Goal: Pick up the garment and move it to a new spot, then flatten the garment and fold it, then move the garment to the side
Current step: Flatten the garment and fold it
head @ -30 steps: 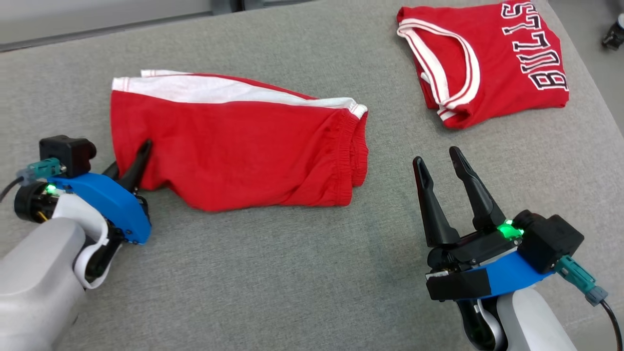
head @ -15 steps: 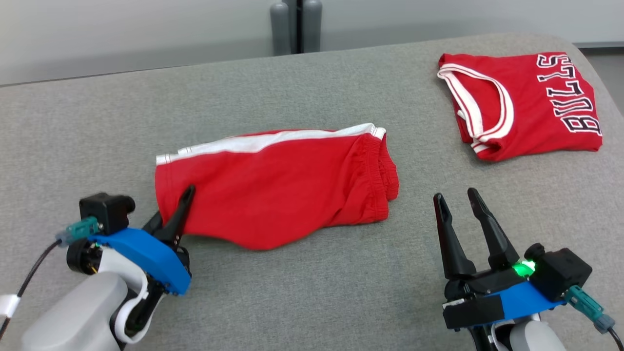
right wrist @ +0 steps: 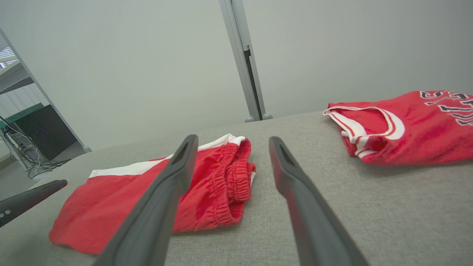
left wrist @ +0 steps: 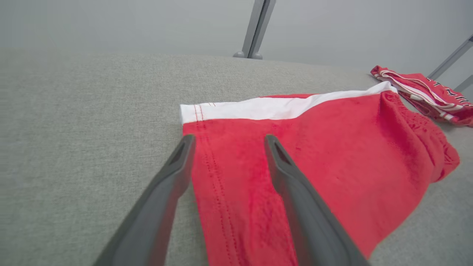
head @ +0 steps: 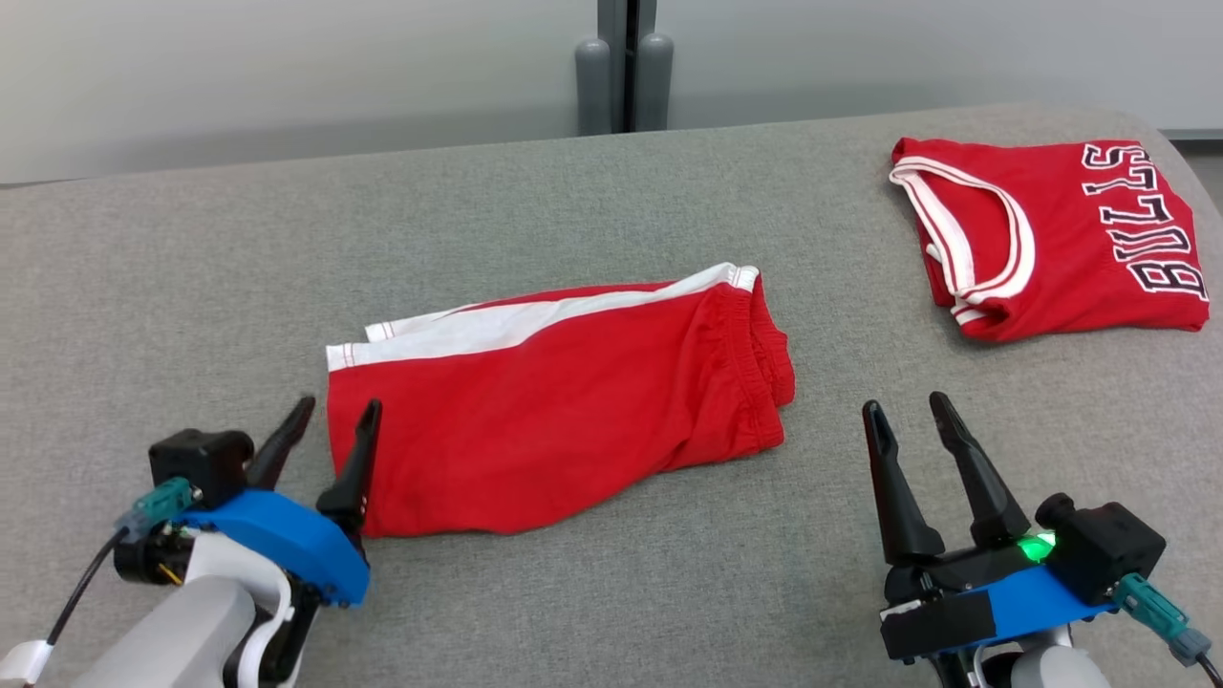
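Left jaws newly released from red shorts (head: 564, 401), right jaws spread, empty, jersey (head: 1061, 239) apart.

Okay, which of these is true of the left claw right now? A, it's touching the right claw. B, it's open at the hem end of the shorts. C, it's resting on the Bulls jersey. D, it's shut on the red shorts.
B: the left claw stands open, one finger over the grey surface and the other over the hem end of the red shorts, which lie flat.
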Robot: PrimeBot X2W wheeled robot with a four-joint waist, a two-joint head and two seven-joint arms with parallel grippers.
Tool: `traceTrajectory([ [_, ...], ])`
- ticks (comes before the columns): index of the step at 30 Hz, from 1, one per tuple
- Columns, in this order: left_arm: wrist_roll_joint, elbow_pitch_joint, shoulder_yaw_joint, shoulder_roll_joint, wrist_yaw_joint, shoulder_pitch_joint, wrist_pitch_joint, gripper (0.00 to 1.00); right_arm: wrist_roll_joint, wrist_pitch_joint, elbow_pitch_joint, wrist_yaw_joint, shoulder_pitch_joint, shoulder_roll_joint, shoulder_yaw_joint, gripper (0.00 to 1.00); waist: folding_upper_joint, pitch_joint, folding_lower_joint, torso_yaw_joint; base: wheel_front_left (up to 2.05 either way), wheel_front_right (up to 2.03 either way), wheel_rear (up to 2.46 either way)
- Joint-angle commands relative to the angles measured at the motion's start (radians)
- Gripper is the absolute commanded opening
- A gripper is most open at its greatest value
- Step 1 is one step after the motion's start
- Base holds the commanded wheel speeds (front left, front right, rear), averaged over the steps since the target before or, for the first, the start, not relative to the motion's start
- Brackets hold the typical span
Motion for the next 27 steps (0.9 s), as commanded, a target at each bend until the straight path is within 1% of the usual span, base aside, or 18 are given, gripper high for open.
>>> traceTrajectory([
  [1, 0.055, -0.012, 0.057, -0.008, 0.014, 0.009, -0.007, 1.0, -0.022, 0.002, 0.005, 0.001, 0.005, -0.002, -0.012, 1.0, 0.0, -0.007, 0.0, 0.007, 0.0, 0.0, 0.0],
  [4, 0.174, -0.061, 0.185, -0.045, 0.035, 0.069, -0.007, 1.0, -0.036, -0.001, 0.011, 0.001, 0.015, -0.002, -0.033, 1.0, 0.0, -0.024, 0.0, 0.025, 0.0, 0.0, 0.0],
  [7, 0.29, -0.129, 0.33, -0.089, 0.044, 0.139, -0.007, 1.0, -0.06, -0.007, 0.017, 0.001, 0.024, -0.002, -0.05, 1.0, 0.0, -0.045, 0.0, 0.046, 0.0, 0.0, 0.0],
  [12, 0.48, -0.235, 0.536, -0.174, 0.024, 0.262, -0.007, 1.0, -0.056, -0.013, 0.026, 0.001, 0.044, -0.002, -0.075, 1.0, 0.0, -0.087, 0.0, 0.078, 0.0, 0.0, 0.0],
  [14, 0.552, -0.271, 0.604, -0.205, 0.014, 0.306, -0.007, 1.0, -0.068, -0.016, 0.025, 0.001, 0.059, -0.002, -0.087, 1.0, 0.0, -0.106, 0.0, 0.087, 0.0, 0.0, 0.0],
  [17, 0.648, -0.315, 0.669, -0.251, 0.001, 0.369, -0.007, 1.0, -0.091, -0.018, 0.016, 0.001, 0.081, -0.002, -0.112, 1.0, 0.0, -0.134, 0.0, 0.1, 0.0, 0.0, 0.0],
  [20, 0.712, -0.338, 0.731, -0.285, -0.021, 0.43, -0.007, 1.0, -0.091, -0.019, -0.004, 0.001, 0.107, -0.002, -0.135, 1.0, 0.0, -0.159, 0.0, 0.106, 0.0, 0.0, 0.0],
  [24, 0.787, -0.337, 0.768, -0.329, -0.054, 0.502, -0.007, 1.0, -0.097, -0.019, -0.027, 0.001, 0.154, -0.002, -0.158, 1.0, 0.0, -0.189, 0.0, 0.11, 0.0, 0.0, 0.0],
  [25, 0.819, -0.337, 0.777, -0.347, -0.063, 0.531, -0.007, 1.0, -0.098, -0.019, -0.035, 0.001, 0.177, -0.002, -0.167, 1.0, 0.0, -0.199, 0.0, 0.11, 0.0, 0.0, 0.0],
  [27, 0.85, -0.336, 0.784, -0.356, -0.071, 0.552, -0.007, 1.0, -0.098, -0.02, -0.04, 0.001, 0.196, -0.002, -0.179, 1.0, 0.0, -0.203, 0.0, 0.109, 0.0, 0.0, 0.0],
])
